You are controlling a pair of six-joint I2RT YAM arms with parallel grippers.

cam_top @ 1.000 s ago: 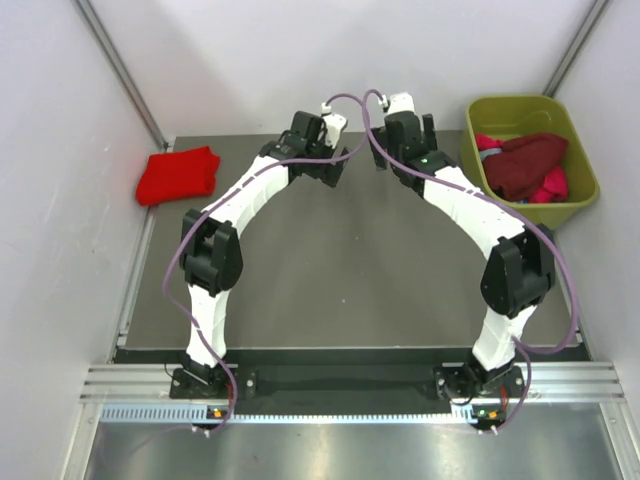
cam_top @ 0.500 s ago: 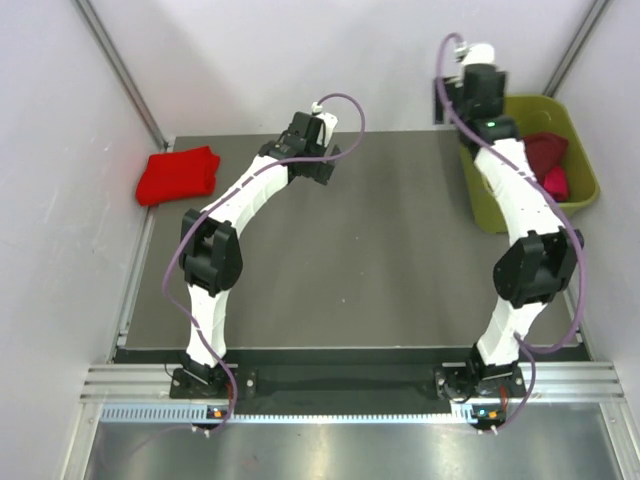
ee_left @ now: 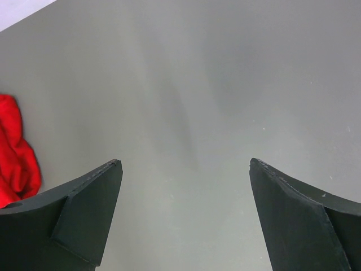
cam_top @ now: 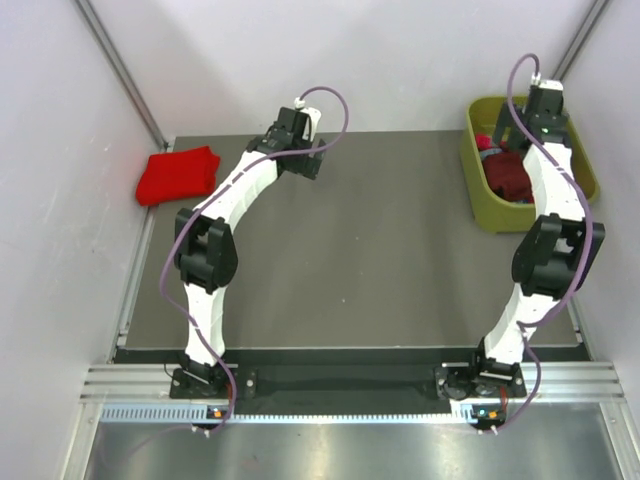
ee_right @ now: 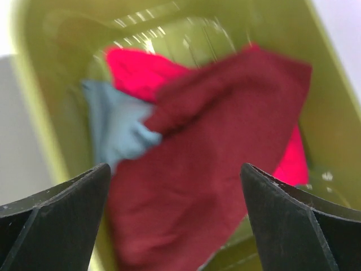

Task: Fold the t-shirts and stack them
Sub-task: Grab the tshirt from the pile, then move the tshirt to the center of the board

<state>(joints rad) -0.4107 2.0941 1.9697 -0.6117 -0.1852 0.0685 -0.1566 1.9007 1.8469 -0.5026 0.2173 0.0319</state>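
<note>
maroon t-shirt (ee_right: 214, 141) crumpled in tub (ee_right: 333, 118) | left pincer (ee_left: 184, 165) spread, empty | right pincer (ee_right: 175, 167) spread, empty

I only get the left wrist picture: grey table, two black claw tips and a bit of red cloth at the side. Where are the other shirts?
Observer: They are piled in the green tub at the far right corner of the table, with a dark red shirt on top.
Operator: What is the other arm doing?
Observer: The right claw hangs open above that tub and holds nothing.
Operator: Is my red thing folded?
Observer: It looks folded. The red shirt lies at the table's far left edge, apart from your open left claw.
</note>
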